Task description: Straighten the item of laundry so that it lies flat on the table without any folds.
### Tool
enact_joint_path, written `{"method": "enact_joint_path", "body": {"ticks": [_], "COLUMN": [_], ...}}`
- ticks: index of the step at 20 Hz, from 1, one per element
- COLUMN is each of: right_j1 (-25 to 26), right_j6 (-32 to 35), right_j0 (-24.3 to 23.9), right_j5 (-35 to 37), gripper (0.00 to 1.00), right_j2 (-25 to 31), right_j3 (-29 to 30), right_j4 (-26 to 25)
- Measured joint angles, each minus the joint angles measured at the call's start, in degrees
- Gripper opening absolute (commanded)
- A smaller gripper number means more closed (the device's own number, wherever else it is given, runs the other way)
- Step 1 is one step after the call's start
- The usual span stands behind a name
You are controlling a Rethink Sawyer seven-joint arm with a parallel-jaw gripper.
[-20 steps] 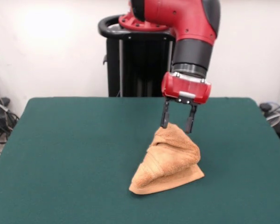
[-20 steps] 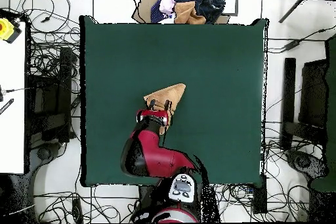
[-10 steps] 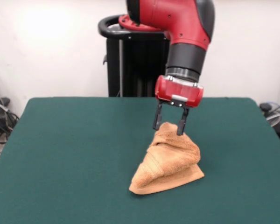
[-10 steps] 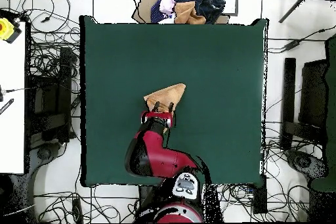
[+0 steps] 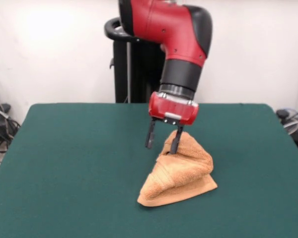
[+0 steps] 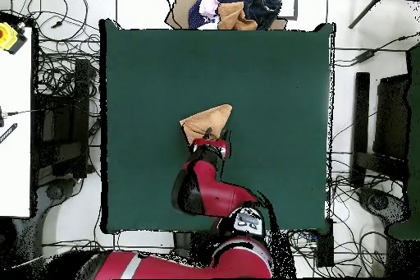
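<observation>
The gripper (image 5: 162,140) is hanging with its two thin black fingers (image 5: 150,134) spread apart and pinching nothing; one finger is standing in front of the top edge of the towel (image 5: 180,171), the other is hovering over bare felt just beside it. In the overhead view the gripper (image 6: 212,139) is sitting at the towel's (image 6: 207,121) edge nearest the robot. Above the fingers a glossy red wrist block is joining a black cylinder and a bulky red and black arm (image 5: 174,34), which is leaning down from the black pedestal (image 5: 134,64).

The towel is looking thick and nubby, a light orange-tan terry cloth bunched into a rumpled, roughly triangular heap with soft folds and a rolled hem along its lower side. It is lying near the middle of the table (image 5: 69,168), well away from every edge.

The table is wearing a matte, dark green, felt-like cover (image 6: 271,80). A plain pale wall is standing behind it. From overhead, tangled cables (image 6: 57,71) are running over the pale floor, and a heap of mixed clothes (image 6: 234,4) is lying just beyond the table's far edge
</observation>
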Motion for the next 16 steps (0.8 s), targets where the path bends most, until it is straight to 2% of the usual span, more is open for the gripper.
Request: {"method": "enact_joint_path", "body": {"ticks": [6, 16], "right_j1": [2.4, 2.4], "right_j6": [0.0, 0.0], "right_j0": [-1.7, -3.4], "right_j5": [0.0, 0.0], "gripper": [1.00, 1.00], "right_j2": [0.2, 0.9], "right_j3": [-2.2, -2.2], "right_j4": [-1.1, -3.4]}}
